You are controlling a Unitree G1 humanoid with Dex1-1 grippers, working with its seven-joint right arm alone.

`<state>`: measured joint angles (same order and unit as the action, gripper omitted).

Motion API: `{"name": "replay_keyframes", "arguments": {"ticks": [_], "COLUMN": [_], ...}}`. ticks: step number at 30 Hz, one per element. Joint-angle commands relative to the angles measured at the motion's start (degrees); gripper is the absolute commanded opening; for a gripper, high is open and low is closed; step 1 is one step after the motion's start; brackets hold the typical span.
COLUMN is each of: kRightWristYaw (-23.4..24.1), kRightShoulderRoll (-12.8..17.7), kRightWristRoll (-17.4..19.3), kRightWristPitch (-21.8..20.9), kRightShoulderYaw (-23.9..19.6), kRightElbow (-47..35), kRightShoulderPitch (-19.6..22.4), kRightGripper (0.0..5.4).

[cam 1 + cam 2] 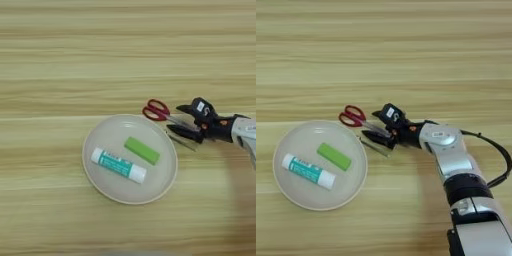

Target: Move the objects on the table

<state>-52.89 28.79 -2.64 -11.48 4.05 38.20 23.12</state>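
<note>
Small red-handled scissors lie on the table just past the plate's upper right rim, blades pointing right. My right gripper reaches in from the right with its two black fingers spread on either side of the blades, one finger above them and one below; it is open. A thin grey metal shaft, perhaps the screwdriver, lies just under the lower finger; no handle shows. The white glue stick with its teal label lies tilted on the plate, left of centre.
The round beige plate sits in the middle and also holds a small green block. My silver forearm and a black cable cross the right side of the table.
</note>
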Motion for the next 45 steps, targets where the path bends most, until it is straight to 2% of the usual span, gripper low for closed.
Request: {"name": "replay_keyframes", "arguments": {"ticks": [1, 12, 18, 30, 45], "kRightWristYaw": [1.8, 1.7, 1.0, -1.0, -5.5], "kRightShoulderRoll": [2.0, 2.3, 3.4, 5.4, 8.8], "kRightWristRoll": [1.0, 1.4, 2.9, 6.8, 9.9], "kRightWristPitch": [-1.1, -1.2, -0.3, 3.5, 4.7], "kRightShoulderYaw": [-1.7, -2.3, -3.9, -6.8, -9.2], "kRightElbow": [-2.8, -3.7, -7.4, -18.6, -23.9], "kRightShoulderPitch": [4.5, 4.7, 3.9, -2.6, -11.2], "kRightGripper": [3.82, 4.86, 5.39, 5.39, 5.39]}}
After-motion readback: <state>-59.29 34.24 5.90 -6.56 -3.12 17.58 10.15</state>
